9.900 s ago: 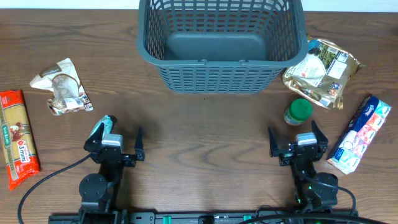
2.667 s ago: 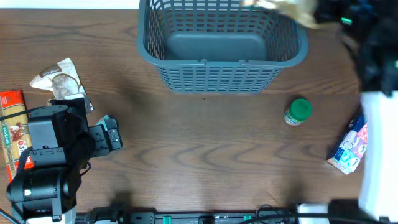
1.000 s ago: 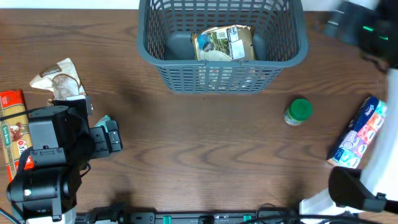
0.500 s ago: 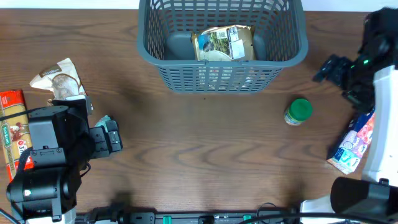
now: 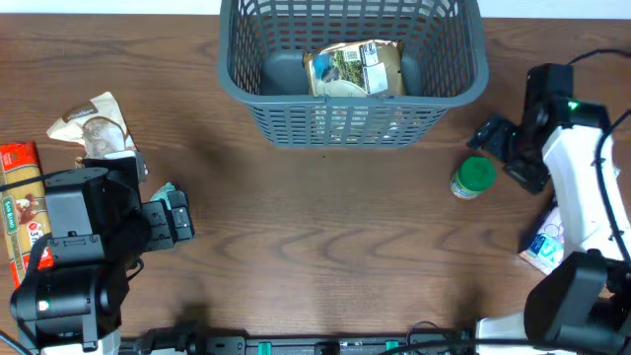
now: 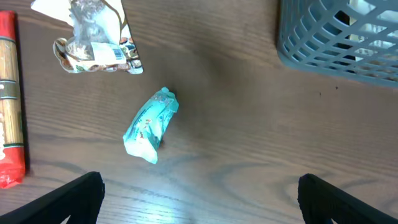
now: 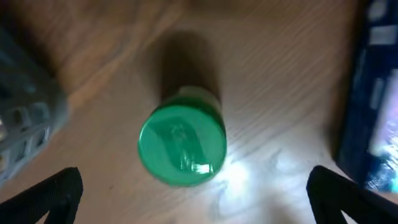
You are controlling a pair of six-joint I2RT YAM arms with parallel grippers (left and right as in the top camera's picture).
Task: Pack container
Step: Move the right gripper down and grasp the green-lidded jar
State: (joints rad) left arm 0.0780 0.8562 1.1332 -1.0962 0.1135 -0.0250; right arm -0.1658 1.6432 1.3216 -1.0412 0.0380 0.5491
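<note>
Overhead: green-lidded jar [image 5: 473, 177] stands near the container [image 5: 296, 123].
Your right end effector [image 7: 196, 190] hangs spread wide over it; your left end effector [image 6: 199, 198] is wide too.

From overhead, the dark grey slotted plastic basket [image 5: 345, 123] runs off the upper edge, so its far rim is unseen. The black left arm [image 5: 74, 256] covers most of the small teal sachet [image 5: 161, 189] and part of the long red pasta packet [image 5: 18, 192], which the left edge also crops. The white right arm [image 5: 582, 197] hides most of the blue, white and pink soft pack [image 5: 544, 248]. The right wrist view is blurred throughout, and the print on the green jar lid [image 7: 181, 144] is unreadable. In the left wrist view the crumpled clear bag [image 6: 93, 37] is cut off at the top.
</note>
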